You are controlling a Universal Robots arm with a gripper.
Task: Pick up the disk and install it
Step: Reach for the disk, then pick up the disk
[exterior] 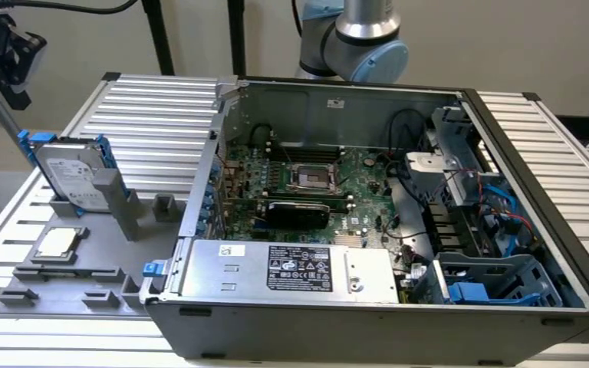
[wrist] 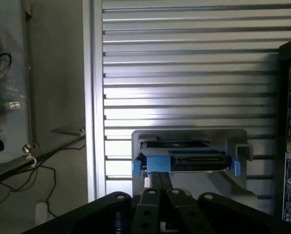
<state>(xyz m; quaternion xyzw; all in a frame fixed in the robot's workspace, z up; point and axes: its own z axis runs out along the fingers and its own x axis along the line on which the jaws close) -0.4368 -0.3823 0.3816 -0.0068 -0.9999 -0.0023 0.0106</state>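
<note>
In the exterior view, arm [exterior: 361,34]: a grey joint stands behind the far wall of the open case [exterior: 376,330].
Holder [exterior: 120,222]: grey, on the ribbed table [exterior: 59,337], to the exterior view's left of the case; it carries the disk and a chip [exterior: 57,242].
Case: holds a motherboard [exterior: 315,184], a silver box [exterior: 284,268] with a black label, and a blue bay [exterior: 494,280].
Disk [exterior: 70,175]: stands on edge in a holder slot, leaning a little; silver face, white label, blue frame.
In the wrist view, gripper [wrist: 160,175]: fingers [wrist: 155,181] pressed together with nothing between them; aimed at the disk, apart from it.
Disk [wrist: 184,158]: seen edge-on in the holder [wrist: 233,139], with blue frame tabs at both ends.
</note>
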